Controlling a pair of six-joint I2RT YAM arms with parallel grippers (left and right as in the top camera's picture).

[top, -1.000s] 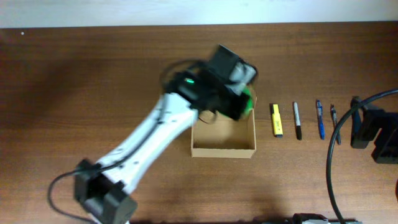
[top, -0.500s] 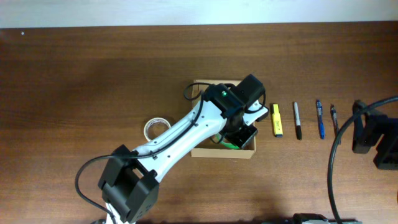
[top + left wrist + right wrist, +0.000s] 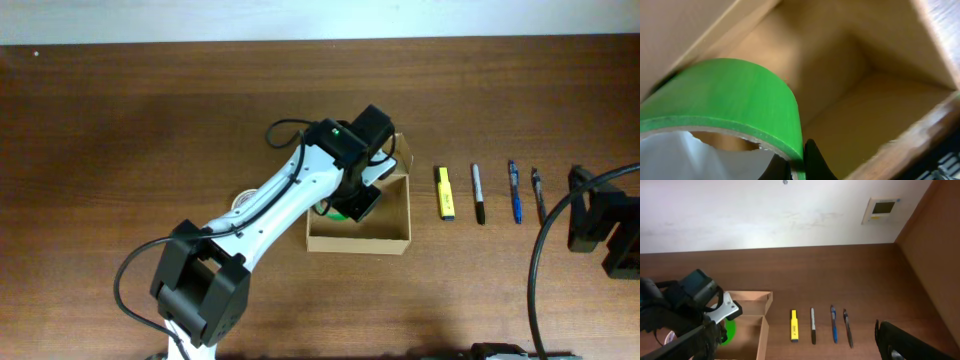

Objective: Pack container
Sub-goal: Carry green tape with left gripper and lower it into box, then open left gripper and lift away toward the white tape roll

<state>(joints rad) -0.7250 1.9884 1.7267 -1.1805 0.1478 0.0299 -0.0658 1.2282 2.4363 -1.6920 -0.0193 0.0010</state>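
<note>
The container point(image 3: 358, 243) is an open tan cardboard box at mid-table, its flap lid standing at the back; it also shows in the left wrist view point(image 3: 880, 50) and the right wrist view point(image 3: 762, 330). My left gripper point(image 3: 350, 200) reaches down inside the box and is shut on the wall of a green tape roll point(image 3: 333, 211). The left wrist view shows the jaws point(image 3: 799, 152) pinching the roll point(image 3: 730, 95) above the box floor. The roll also shows in the right wrist view point(image 3: 730, 330). My right gripper point(image 3: 592, 212) hangs high above the table's right side, and its jaws do not show clearly.
A white tape roll point(image 3: 240, 203) lies left of the box, partly under the left arm. Right of the box lie a yellow highlighter point(image 3: 444, 192), a black marker point(image 3: 478, 193), a blue pen point(image 3: 514, 190) and a dark pen point(image 3: 538, 195). A black cable point(image 3: 545, 270) loops by the right arm.
My left gripper carried the green tape roll from above the box's back edge down into the box, then shifted left inside it. The right arm has not moved.
</note>
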